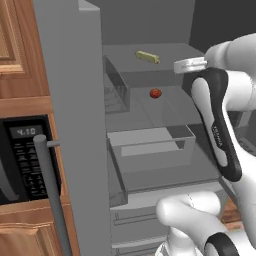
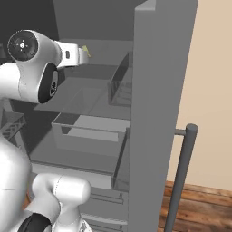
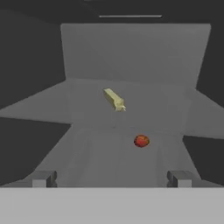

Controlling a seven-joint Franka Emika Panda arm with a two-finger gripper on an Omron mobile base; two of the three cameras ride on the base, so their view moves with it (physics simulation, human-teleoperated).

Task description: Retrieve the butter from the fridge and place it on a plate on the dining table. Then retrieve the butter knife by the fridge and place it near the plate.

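Spread to their widest and holding nothing, the jaws of the white arm's two-finger gripper point straight into the open tall grey steel fridge, their two small light-grey tips rising at the bottom of the hand view. Ahead of them, on the nearer, lower shelf, lies a small round red item, and beyond it, on the upper shelf toward the back wall, rests the small pale-yellow rectangular stick of butter, lying at an angle and apart from the red item. The step in hand appears to be the reach for the butter, with the fridge already open and the grasp not yet made. The next move would call for the gripper to travel forward and downward to the butter, line its fingers across the stick's narrow width, and close. Room looks fair: the shelf around the butter is bare, but the side walls narrow the passage, a clear plastic bin juts out below, and the swung-out grey door with its long handle stands just beside the arm, so the elbow has little margin on that side.
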